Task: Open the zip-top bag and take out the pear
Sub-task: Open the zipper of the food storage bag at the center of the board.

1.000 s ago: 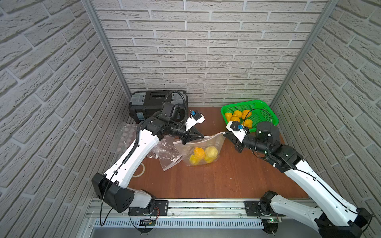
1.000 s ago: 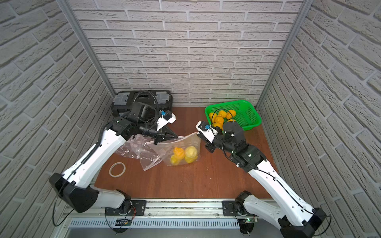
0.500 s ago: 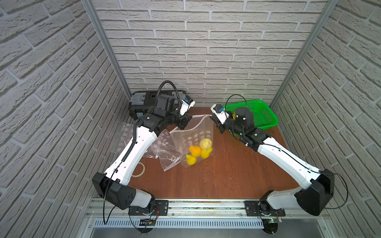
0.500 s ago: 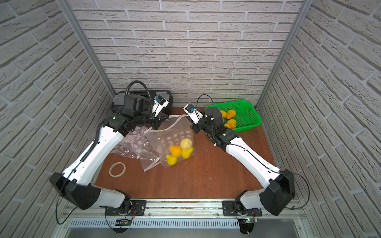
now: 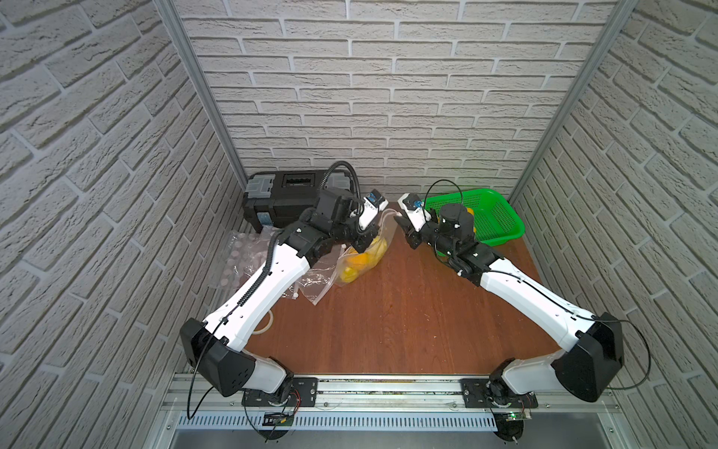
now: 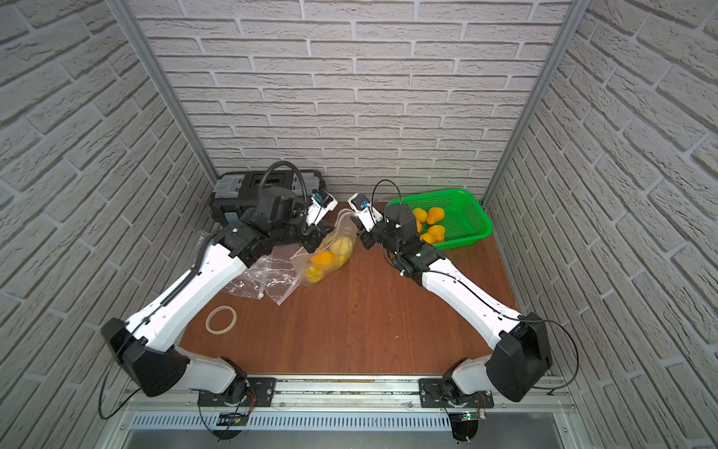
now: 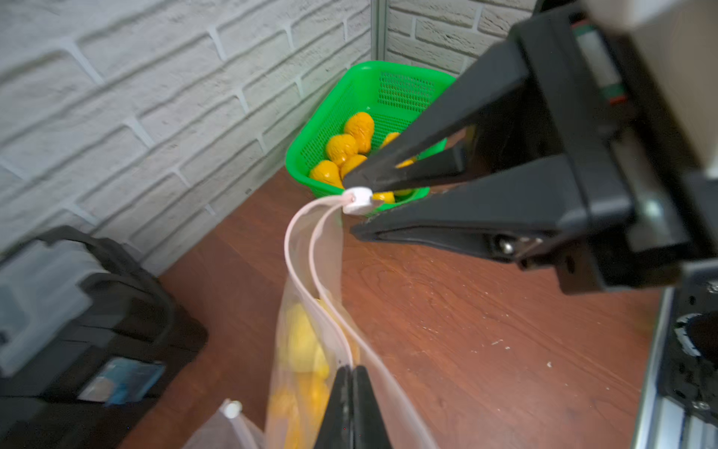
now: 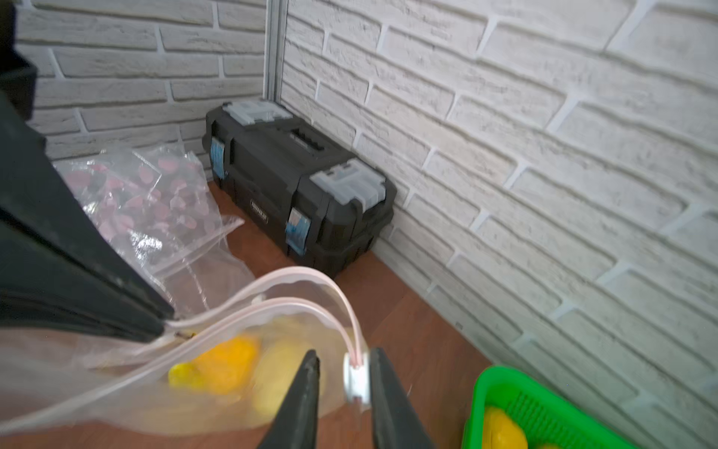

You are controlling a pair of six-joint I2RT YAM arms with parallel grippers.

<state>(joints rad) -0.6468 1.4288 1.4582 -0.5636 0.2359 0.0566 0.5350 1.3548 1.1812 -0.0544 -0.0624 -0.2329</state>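
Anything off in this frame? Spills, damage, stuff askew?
Nothing spilled or damaged. The zip-top bag is held by its rim in the shut left gripper, mouth open, fruit inside. Only oddity: the right gripper has jaws parted around the white slider, not clamping it. Crumpled empty bags lie beside it.

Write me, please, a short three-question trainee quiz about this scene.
1. True or false: the zip-top bag has its seal parted.
2. Which one pinches the bag's rim with shut jaws: the left end effector or the right end effector?
3. What holds the pears that are outside the bag?
Key: 1 true; 2 left; 3 the green basket.
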